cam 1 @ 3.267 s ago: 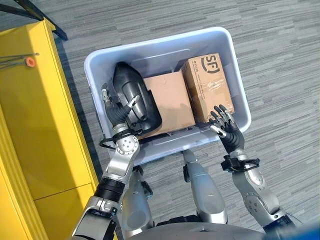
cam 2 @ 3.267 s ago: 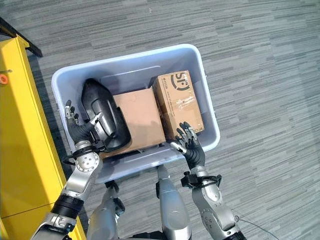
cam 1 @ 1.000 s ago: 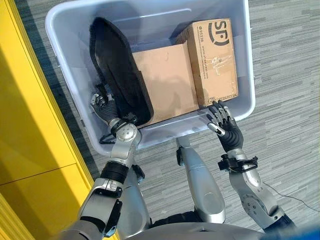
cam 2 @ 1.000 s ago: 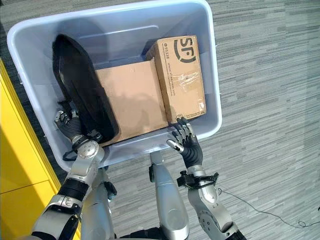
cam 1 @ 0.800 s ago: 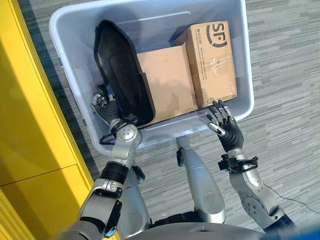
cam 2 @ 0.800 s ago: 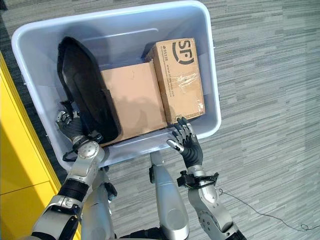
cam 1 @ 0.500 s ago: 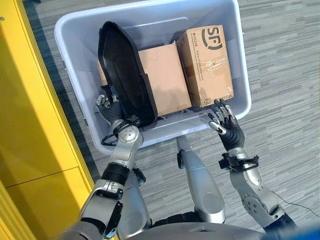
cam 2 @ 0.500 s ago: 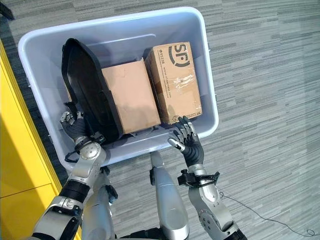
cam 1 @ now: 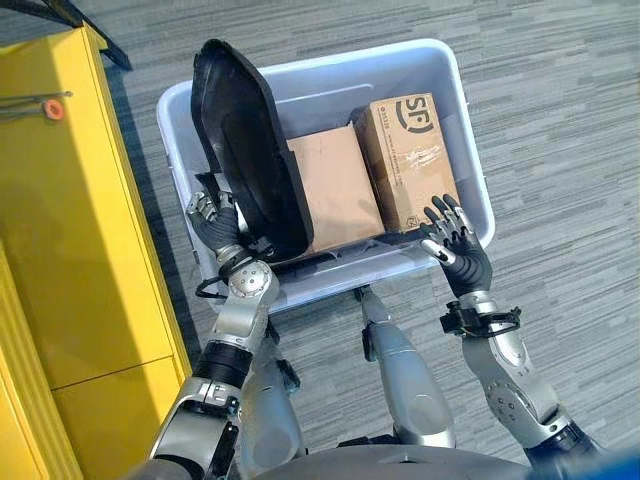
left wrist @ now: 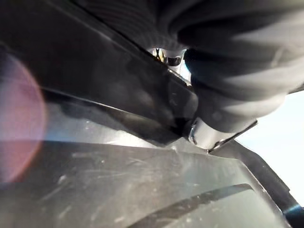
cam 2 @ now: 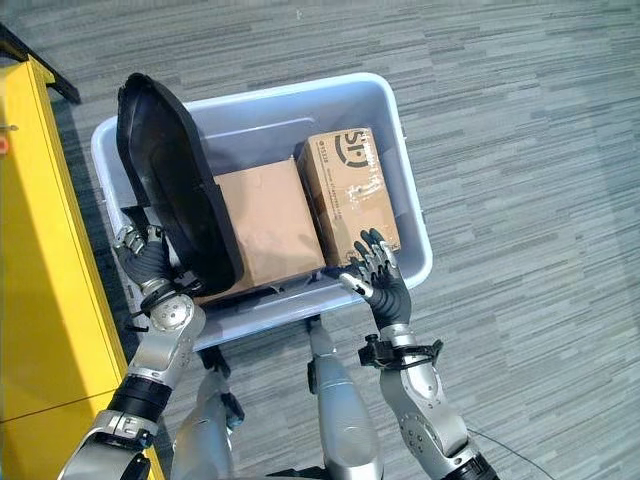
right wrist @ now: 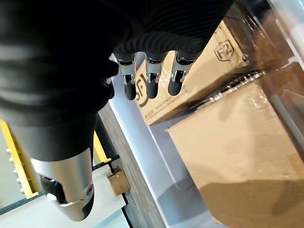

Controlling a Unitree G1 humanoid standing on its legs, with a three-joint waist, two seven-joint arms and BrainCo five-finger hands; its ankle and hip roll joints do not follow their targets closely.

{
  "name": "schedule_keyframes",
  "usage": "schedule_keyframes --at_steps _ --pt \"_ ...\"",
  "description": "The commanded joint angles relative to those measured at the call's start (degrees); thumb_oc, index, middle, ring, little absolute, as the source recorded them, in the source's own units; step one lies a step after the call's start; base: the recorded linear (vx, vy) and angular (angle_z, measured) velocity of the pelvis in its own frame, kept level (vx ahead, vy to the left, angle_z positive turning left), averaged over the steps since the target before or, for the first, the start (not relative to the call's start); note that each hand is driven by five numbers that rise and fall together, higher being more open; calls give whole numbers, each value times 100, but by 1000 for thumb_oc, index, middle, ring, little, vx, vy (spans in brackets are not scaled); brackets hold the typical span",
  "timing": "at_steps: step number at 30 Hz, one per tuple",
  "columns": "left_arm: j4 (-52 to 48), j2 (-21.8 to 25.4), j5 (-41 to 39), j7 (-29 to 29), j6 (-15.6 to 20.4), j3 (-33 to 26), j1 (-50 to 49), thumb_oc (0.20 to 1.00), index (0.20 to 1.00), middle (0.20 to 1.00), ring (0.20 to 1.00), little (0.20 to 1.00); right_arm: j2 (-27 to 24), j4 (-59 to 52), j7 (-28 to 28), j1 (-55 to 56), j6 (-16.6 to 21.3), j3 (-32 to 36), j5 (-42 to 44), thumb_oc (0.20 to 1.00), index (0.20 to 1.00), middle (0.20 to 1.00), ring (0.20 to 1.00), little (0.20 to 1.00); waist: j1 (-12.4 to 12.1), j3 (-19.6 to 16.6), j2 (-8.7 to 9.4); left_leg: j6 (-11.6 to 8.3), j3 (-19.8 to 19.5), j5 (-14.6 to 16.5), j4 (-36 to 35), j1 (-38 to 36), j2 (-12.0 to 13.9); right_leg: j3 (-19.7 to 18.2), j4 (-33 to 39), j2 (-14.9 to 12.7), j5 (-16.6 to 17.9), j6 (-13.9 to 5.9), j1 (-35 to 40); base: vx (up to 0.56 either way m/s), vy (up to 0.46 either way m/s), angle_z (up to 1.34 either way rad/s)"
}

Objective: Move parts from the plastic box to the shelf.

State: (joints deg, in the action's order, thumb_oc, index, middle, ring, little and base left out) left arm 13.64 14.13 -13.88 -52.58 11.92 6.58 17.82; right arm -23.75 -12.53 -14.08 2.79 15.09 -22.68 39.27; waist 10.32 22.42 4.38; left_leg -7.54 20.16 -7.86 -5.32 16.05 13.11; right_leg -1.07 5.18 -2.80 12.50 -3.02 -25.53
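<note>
A large black moulded part (cam 1: 245,160) stands tilted on edge at the left side of the pale grey plastic box (cam 1: 472,150), its top above the rim. My left hand (cam 1: 212,218) is curled round the part's lower edge; the part's dark surface (left wrist: 118,180) lies right against the left wrist camera. A plain carton (cam 1: 335,190) and a printed carton (cam 1: 412,155) lie in the box. My right hand (cam 1: 455,245) hovers open over the box's near right corner, its fingers (right wrist: 151,80) spread above the printed carton (right wrist: 209,71).
The yellow shelf (cam 1: 70,200) stands close along the box's left side, with an orange knob (cam 1: 52,108) on it. Grey carpet surrounds the box on the far and right sides.
The black part has been raised from leaning low in the box to standing high above the rim, with my left hand on it. The camera view has shifted. My right hand has stayed put.
</note>
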Motion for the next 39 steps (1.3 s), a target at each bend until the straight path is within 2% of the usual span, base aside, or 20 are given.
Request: schedule_keyframes --at_steps 1,2,5,9,12,13,15,21,23,26,28,29,30,31,32,33,34,35,36,39 --pt "-400 345 430 273 285 -226 -71 200 200 200 200 200 -97 -154 159 306 119 307 129 1000 1000 1000 1000 1000 -49 -311 38 -257 -344 162 65 -597 331 204 -593 -451 -990 -555 295 -77 -24 1" --pt "-450 362 436 354 290 -218 -125 200 200 200 200 200 -100 -139 181 304 103 321 126 1000 1000 1000 1000 1000 -70 -307 42 -218 -326 58 86 -546 330 191 -618 -450 -903 -506 255 -78 -27 3" --pt "-564 412 260 787 357 -247 -401 200 200 200 200 200 -115 -93 291 352 22 434 118 1000 1000 1000 1000 1000 -116 -350 -46 -204 -365 89 122 -656 330 225 -743 -463 -1017 -472 357 -22 -9 3" --pt "-799 554 155 1529 286 -343 -1073 200 200 200 200 200 -169 -37 472 460 -100 650 63 1000 1000 1000 1000 1000 -228 -399 -221 -180 -455 144 172 -915 371 300 -1191 -414 -1341 -412 510 -7 -14 6" --pt "-861 575 90 1657 302 -355 -1181 200 200 200 200 200 -183 -2 504 465 -137 685 41 1000 1000 1000 1000 1000 -256 -393 -259 -174 -503 142 186 -964 378 321 -1329 -402 -1422 -390 540 -20 -26 20" --pt "-915 591 -89 2034 271 -340 -1414 200 200 200 200 200 -202 107 567 447 -245 759 -41 1000 1000 1000 1000 1000 -325 -383 -391 -146 -634 136 216 -1123 423 422 -1783 -384 -1690 -322 612 -46 -47 25" --pt "-990 634 -133 2283 230 -320 -1620 200 200 200 200 200 -282 103 660 478 -317 854 -119 1000 1000 1000 1000 1000 -361 -387 -492 -127 -736 88 200 -1254 458 500 -2065 -364 -1873 -281 684 -44 -64 37" --pt "-1321 706 -273 2788 153 -485 -2303 200 200 200 200 200 -371 190 843 417 -464 953 -238 1000 1000 1000 1000 1000 -582 -478 -657 -91 -1151 -167 294 -1428 651 758 -2797 -244 -2342 -61 842 -54 -122 34" --pt "-1449 708 -264 2892 155 -601 -2525 200 200 200 200 200 -432 235 937 324 -507 933 -298 1000 1000 1000 1000 1000 -700 -509 -684 -106 -1291 -363 343 -1373 755 868 -2871 -125 -2434 41 859 -93 -199 31" --pt "-1525 641 -294 3048 136 -670 -2746 200 200 200 200 200 -547 300 993 322 -514 1038 -424 1000 1000 1000 1000 1000 -908 -500 -731 -237 -1625 -1004 271 -1193 834 1187 -2761 -36 -2587 173 1046 -104 -212 21" --pt "-1474 653 -230 3133 93 -643 -2750 200 200 200 200 200 -614 353 975 398 -507 1211 -503 1000 1000 1000 1000 1000 -1014 -494 -737 -265 -1739 -1328 200 -954 711 1474 -2563 -95 -2597 241 1208 -112 -172 57" --pt "-1455 658 -233 3179 107 -641 -2761 200 200 200 200 200 -615 377 978 442 -502 1286 -494 1000 1000 1000 1000 1000 -1038 -495 -710 -237 -1799 -1283 216 -874 585 1569 -2441 -133 -2572 266 1269 -81 -111 63" --pt "-1456 659 -233 3179 106 -641 -2762 200 200 200 200 200 -615 377 979 443 -502 1287 -494 1000 1000 1000 1000 1000 -1028 -494 -711 -236 -1812 -1281 222 -867 583 1581 -2434 -136 -2571 265 1276 -76 -68 71" --pt "-1443 660 -221 3206 114 -642 -2756 200 200 200 200 200 -629 409 991 506 -502 1348 -490 1000 1000 1000 1000 1000 -1060 -501 -644 -186 -1878 -1111 404 -827 448 1643 -2305 -204 -2497 286 1316 -27 -101 98" --pt "-1436 652 -191 3248 127 -676 -2744 200 200 200 200 200 -633 457 1007 533 -520 1368 -451 1000 1000 1000 1000 1000 -1082 -545 -551 -79 -2006 -645 805 -932 227 1621 -2168 -258 -2522 264 1387 -126 -203 91" --pt "-1428 616 -295 3322 123 -677 -2766 200 200 200 200 200 -582 477 1074 701 -533 1449 -406 1000 1000 1000 1000 1000 -1023 -658 -462 70 -1869 27 1606 -1072 20 1901 -1726 -355 -2304 277 1572 -84 -173 65" --pt "-1429 616 -295 3323 122 -677 -2767 200 200 200 200 200 -582 476 1074 702 -533 1449 -406 1000 1000 1000 1000 1000 -1021 -655 -465 70 -1872 33 1613 -1072 23 1904 -1723 -353 -2303 277 1578 -115 -165 37" --pt "-1414 591 -349 3383 76 -651 -2770 200 200 200 200 200 -415 530 1084 868 -547 1492 -309 1000 1000 1000 1000 1000 -905 -829 -441 149 -1516 387 1813 -1389 13 2226 -1470 -402 -2243 276 1691 -6 -64 73" --pt "-1428 590 -342 3416 62 -623 -2767 200 200 200 200 200 -323 529 1074 961 -553 1540 -219 1000 1000 1000 1000 1000 -822 -897 -459 145 -1349 573 1795 -1594 -14 2388 -1366 -427 -2181 241 1773 -15 -41 119" --pt "-1419 549 -404 3437 38 -572 -2765 200 200 200 200 200 -236 511 1055 1101 -599 1646 -174 1000 1000 1000 1000 1000 -668 -998 -525 107 -1114 776 1667 -1941 29 2685 -1290 -562 -2055 141 1852 -9 75 134"
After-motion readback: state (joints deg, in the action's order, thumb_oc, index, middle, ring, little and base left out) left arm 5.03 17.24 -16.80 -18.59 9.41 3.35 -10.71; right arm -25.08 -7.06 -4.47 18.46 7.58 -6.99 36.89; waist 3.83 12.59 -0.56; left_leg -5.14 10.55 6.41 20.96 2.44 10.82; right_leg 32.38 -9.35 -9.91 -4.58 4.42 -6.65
